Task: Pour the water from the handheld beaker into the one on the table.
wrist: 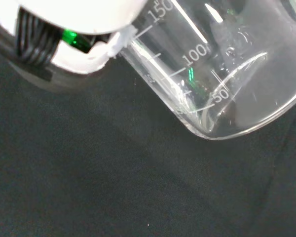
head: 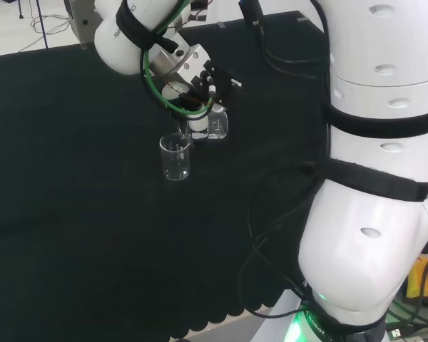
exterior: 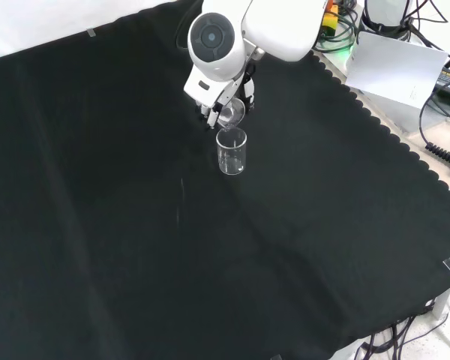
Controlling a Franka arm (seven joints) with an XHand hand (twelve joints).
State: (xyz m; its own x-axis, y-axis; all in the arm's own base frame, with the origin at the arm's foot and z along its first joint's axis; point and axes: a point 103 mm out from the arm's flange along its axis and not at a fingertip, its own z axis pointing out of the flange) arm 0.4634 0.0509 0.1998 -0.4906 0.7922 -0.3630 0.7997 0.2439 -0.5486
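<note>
Head view shows us mid-pour: our black and white hand (head: 196, 78) grips the clear glass handheld beaker (head: 212, 125), tipped at the rim of the upright clear glass table beaker (head: 175, 158), so next we judge we tilt further.

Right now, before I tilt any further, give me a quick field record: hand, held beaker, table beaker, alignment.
hand: above the cloth, fingers curled round the held beaker
held beaker: clear glass, tilted toward the table beaker
table beaker: upright on the black cloth, clear, contents hard to tell
alignment: held beaker's lip sits at the table beaker's rim; in the front view the held beaker is just above the table beaker
spill: none seen on the cloth
</note>
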